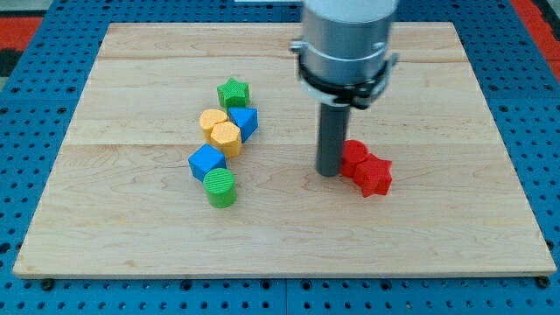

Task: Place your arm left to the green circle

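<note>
Sitting at the cluster's bottom end, the green circle touches a blue cube. Well to the circle's right, my tip, holding nothing, touches red blocks; a direct approach risks shoving the circle.

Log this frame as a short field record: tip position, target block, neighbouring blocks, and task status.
tip: my tip touching the red blocks' left side
target: green circle, far to the view's left of tip
above target: blue cube, yellow blocks, blue block, green star
surface: wooden board
status: tip not yet left of target
</note>
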Available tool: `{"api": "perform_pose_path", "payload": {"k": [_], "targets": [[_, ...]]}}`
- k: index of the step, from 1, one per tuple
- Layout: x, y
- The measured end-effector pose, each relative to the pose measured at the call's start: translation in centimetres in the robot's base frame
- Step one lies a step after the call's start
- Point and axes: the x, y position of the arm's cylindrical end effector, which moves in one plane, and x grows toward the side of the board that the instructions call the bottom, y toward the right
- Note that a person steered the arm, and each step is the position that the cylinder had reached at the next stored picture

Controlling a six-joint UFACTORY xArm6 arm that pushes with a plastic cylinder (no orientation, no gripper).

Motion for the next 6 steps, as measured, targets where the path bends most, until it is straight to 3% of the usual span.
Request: {"api": "perform_pose_path", "payload": {"k": [2,3,4,5,6], "targets": [[9.6,-5.3],[9.7,-15.4],[7.8,-19.2],[3.0,-17.4],[0.0,-11.6]]}}
